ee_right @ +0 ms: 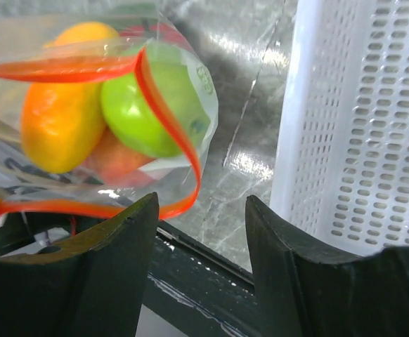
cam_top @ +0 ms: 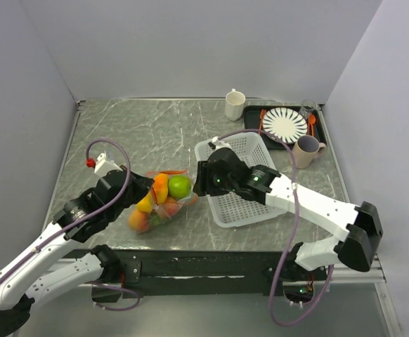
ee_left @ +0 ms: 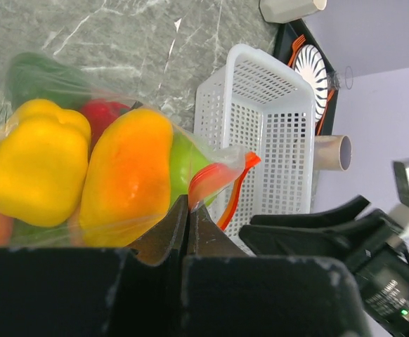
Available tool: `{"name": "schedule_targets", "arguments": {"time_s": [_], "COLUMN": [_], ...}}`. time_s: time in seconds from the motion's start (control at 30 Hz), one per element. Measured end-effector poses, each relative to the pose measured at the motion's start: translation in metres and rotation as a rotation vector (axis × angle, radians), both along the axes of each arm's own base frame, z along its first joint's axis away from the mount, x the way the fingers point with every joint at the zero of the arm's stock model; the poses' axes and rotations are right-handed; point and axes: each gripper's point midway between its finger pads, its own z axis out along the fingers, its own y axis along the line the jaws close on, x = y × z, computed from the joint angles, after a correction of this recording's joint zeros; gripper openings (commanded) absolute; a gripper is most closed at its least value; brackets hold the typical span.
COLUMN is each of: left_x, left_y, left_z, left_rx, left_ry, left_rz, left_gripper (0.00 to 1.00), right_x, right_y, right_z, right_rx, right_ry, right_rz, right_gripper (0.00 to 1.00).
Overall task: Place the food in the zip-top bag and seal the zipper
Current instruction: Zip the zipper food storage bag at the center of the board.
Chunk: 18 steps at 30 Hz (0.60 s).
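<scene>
Right wrist view: right gripper gapes open just short of the unsealed zipper; left gripper pinches the zip-top bag rim, probably anchoring it with the food inside.

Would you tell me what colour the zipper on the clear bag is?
Orange-red; the zipper shows best in the right wrist view.

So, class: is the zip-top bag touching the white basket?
Apart. The right wrist view shows bare table between the zip-top bag and the white basket.
</scene>
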Motion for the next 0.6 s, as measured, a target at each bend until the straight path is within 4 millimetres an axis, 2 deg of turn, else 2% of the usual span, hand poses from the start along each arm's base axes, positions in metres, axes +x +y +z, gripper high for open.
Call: {"name": "schedule_targets", "arguments": {"time_s": [0.03, 0.1, 0.17, 0.2, 0.3, 0.37, 0.4, 0.5, 0.6], "left_x": [0.0, 0.0, 0.0, 0.0, 0.0, 0.001, 0.001, 0.001, 0.001], "left_y": [0.0, 0.0, -0.001, -0.001, -0.003, -0.005, -0.006, -0.008, -0.01], "left_z": [-0.001, -0.003, -0.004, -0.003, -0.004, -0.004, -0.005, -0.009, -0.012], "left_rx": [0.001, 0.003, 0.004, 0.002, -0.001, -0.005, -0.008, -0.01, -0.011], "left_ry": [0.002, 0.004, 0.005, 0.005, 0.009, 0.008, 0.006, 0.008, 0.014], "left_rz": [-0.001, -0.001, -0.003, -0.005, -0.012, -0.016, -0.018, -0.024, -0.032], "left_gripper": [0.01, 0.01, 0.01, 0.01, 0.01, 0.01, 0.01, 0.01, 0.01], "right_x": [0.0, 0.001, 0.002, 0.003, 0.001, 0.001, 0.001, 0.002, 0.006], "right_y": [0.002, 0.005, 0.008, 0.009, 0.016, 0.019, 0.02, 0.023, 0.03], "right_z": [-0.006, -0.016, -0.027, -0.032, -0.047, -0.054, -0.057, -0.056, -0.042], "right_rx": [-0.009, -0.03, -0.053, -0.062, -0.083, -0.096, -0.099, -0.097, -0.07], "right_ry": [0.013, 0.033, 0.054, 0.063, 0.104, 0.122, 0.129, 0.132, 0.108], "right_rz": [0.004, 0.007, 0.012, 0.014, 0.032, 0.039, 0.042, 0.053, 0.06], "right_gripper": [0.58, 0.5, 0.36, 0.32, 0.27, 0.21, 0.11, 0.02, 0.0]}}
